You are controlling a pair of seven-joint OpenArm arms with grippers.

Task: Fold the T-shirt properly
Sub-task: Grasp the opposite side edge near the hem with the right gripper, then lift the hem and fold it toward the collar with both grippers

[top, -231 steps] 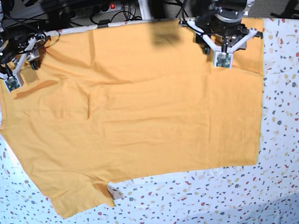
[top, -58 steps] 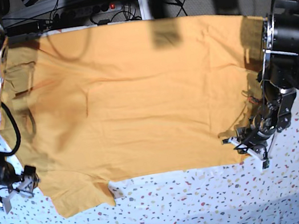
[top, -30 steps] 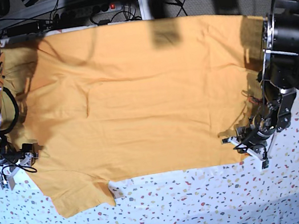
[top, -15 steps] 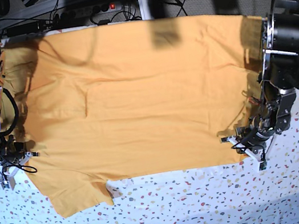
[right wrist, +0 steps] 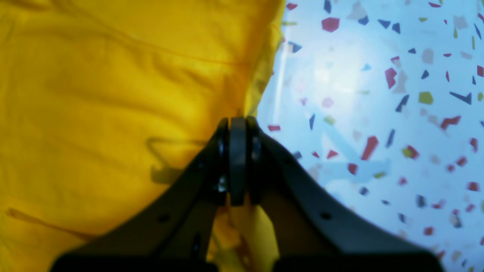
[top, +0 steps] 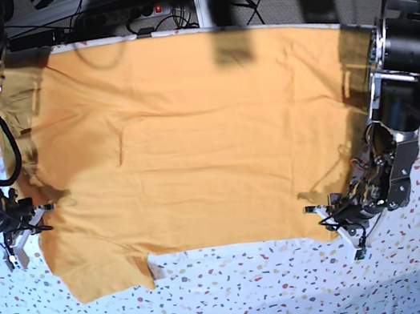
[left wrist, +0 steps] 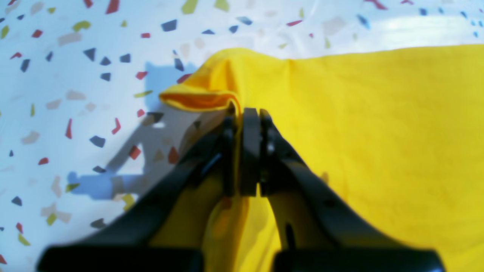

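1. Both my grippers are clenched on cloth. My left gripper (left wrist: pixel 242 113) pinches the T-shirt (top: pixel 191 144) at a corner of its edge; in the left wrist view the hem curls over into a small orange-shadowed lip just left of the jaws. My right gripper (right wrist: pixel 238 122) is pinched on the shirt's border where yellow cloth meets the table cover (right wrist: pixel 378 94).

2. In the base view the shirt lies spread across the middle of the frame, long edge running left to right. My left gripper (top: pixel 343 219) sits at its lower right corner and my right gripper (top: pixel 17 219) at its left edge, partway down.

3. I judge the step in hand to be the first fold: two edge points are gripped and the cloth is not yet carried over.

4. To do it well, I should lift both grips together and only enough to clear the table, keep the span between them taut, and travel at matched speed so the crease forms straight.

5. I cannot tell whether either pinch holds one layer or both; if only the top layer is caught, the shirt will open instead of folding.

6. The fabric looks soft, matte and thin. It takes shallow wrinkles readily, with ripples fanning from my right grip, so it will drape and sag rather than hold shape.

7. The table cover is glossy white with scattered coloured flecks; it looks slick, so the resting part may slide when I pull.
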